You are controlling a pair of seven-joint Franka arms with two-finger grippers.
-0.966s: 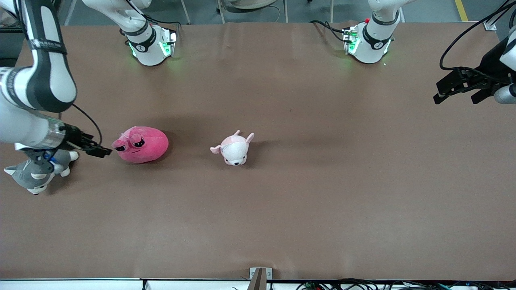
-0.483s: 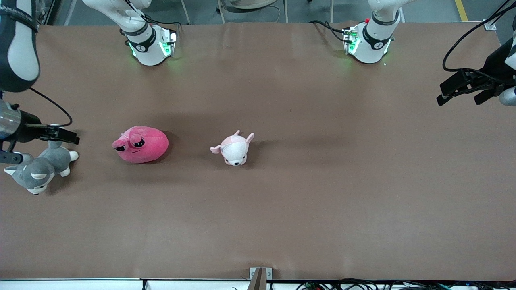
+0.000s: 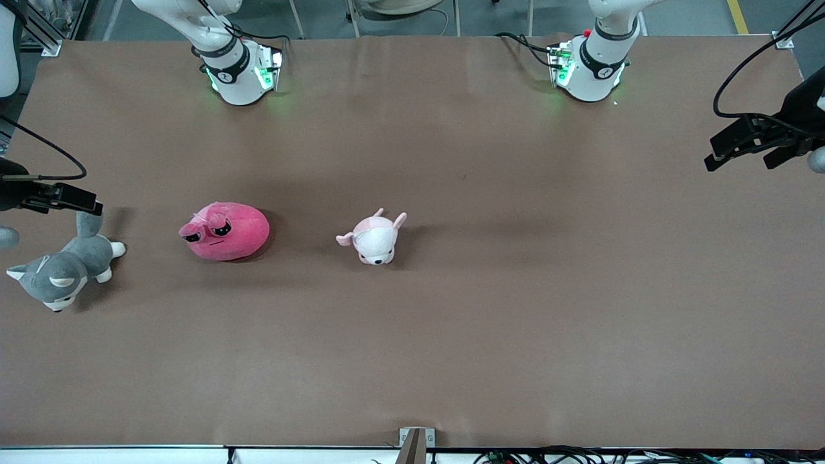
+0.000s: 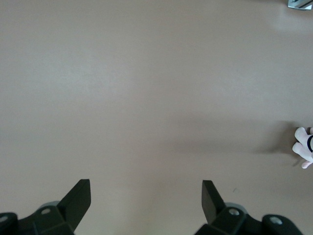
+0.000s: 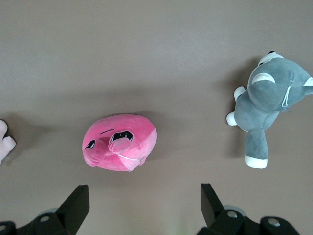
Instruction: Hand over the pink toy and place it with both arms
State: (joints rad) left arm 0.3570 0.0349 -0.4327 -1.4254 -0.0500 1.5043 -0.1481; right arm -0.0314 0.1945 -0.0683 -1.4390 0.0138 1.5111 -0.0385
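Note:
The pink toy (image 3: 224, 231), a rounded hot-pink plush with black sleepy eyes, lies on the brown table toward the right arm's end. It also shows in the right wrist view (image 5: 120, 142). My right gripper (image 3: 84, 201) is open and empty. It hangs over the table's right-arm end, above the grey plush's tail and apart from the pink toy. In its wrist view the right gripper (image 5: 144, 193) has its jaws wide apart over bare table. My left gripper (image 3: 737, 164) is open and empty over the left arm's end of the table, as the left wrist view (image 4: 145, 188) shows.
A pale pink-and-white puppy plush (image 3: 374, 238) lies near the table's middle; its paw shows in the left wrist view (image 4: 303, 147). A grey-and-white husky plush (image 3: 61, 270) lies at the right arm's end and shows in the right wrist view (image 5: 266, 105). The arm bases (image 3: 242, 71) stand along the top.
My right gripper has drawn back from beside the pink toy toward the right arm's end of the table, uncovering the grey plush. My left gripper has drifted slightly outward. The toys have not moved.

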